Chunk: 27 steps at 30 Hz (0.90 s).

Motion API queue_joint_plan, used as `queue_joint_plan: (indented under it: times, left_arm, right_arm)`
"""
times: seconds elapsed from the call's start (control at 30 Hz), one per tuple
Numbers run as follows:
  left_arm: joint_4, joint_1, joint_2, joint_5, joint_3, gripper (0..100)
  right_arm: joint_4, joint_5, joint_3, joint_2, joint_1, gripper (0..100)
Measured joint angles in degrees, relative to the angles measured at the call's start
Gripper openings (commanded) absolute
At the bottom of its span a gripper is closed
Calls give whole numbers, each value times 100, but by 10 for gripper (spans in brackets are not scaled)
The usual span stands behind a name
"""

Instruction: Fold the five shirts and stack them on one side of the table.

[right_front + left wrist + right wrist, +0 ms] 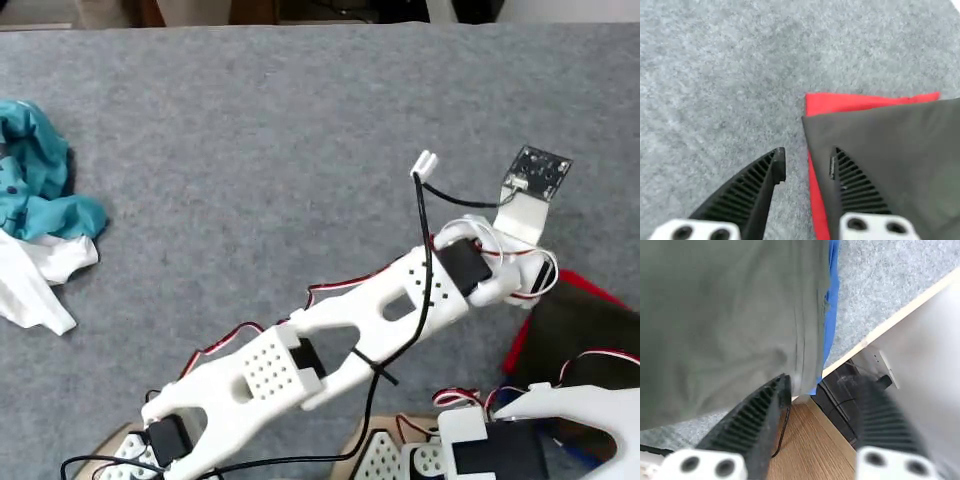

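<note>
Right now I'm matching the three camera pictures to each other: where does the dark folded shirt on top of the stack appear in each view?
High view: the dark shirt lies at the right edge, on the red shirt.
Left wrist view: the dark shirt covers the red shirt, its corner by the left gripper.
Right wrist view: the dark shirt lies over a blue shirt, ahead of the right gripper.
Shared landmark: the grey table cover.
</note>
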Motion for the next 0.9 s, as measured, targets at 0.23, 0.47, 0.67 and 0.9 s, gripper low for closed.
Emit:
queue_joint_plan:
  times: [0.23, 0.47, 0.67, 0.9]
  left_arm:
    - [844, -387, 0, -9, -809, 160]
    - [2189, -1486, 0, -563, -1916, 160]
    - [3332, -3200, 0, -1099, -2084, 112]
    - [3473, -5732, -18, -1451, -2251, 19]
  right_arm:
    - [264, 0, 0, -624, -44, 376]
    - [721, -211, 0, -1169, -1081, 2]
    - [1020, -949, -9, -1240, -2629, 34]
    - [1582, -1635, -9, -1240, -4949, 34]
